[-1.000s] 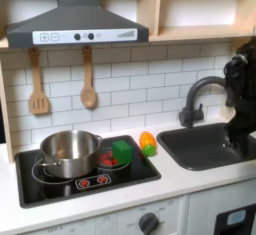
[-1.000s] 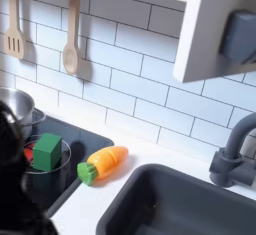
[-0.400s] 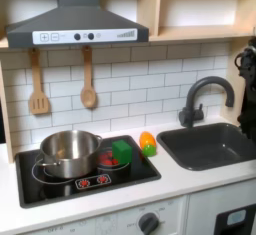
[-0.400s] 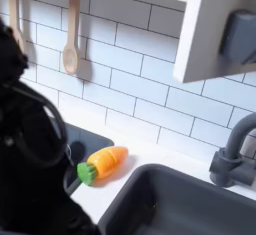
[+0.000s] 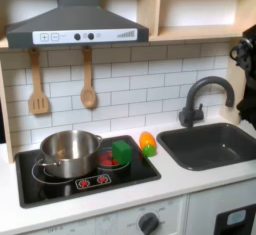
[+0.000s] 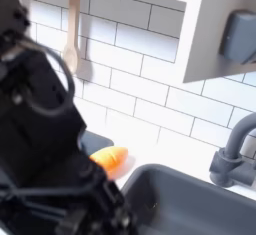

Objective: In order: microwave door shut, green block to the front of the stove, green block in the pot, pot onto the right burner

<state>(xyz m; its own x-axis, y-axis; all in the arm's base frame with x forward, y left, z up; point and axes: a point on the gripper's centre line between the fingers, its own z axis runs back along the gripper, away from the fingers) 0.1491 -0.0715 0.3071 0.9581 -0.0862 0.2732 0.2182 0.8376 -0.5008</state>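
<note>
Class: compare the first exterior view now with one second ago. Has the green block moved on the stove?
No. The green block sits on the stove just right of the pot, at the same spot as before.

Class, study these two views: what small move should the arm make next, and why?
Probably nudge the arm toward the white door with its grey handle and press it shut. The arm is up near it, far from the stove, where the green block sits beside the pot, untouched.

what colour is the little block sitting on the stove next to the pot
Bright green; the green block shows best in the first exterior view.
</note>
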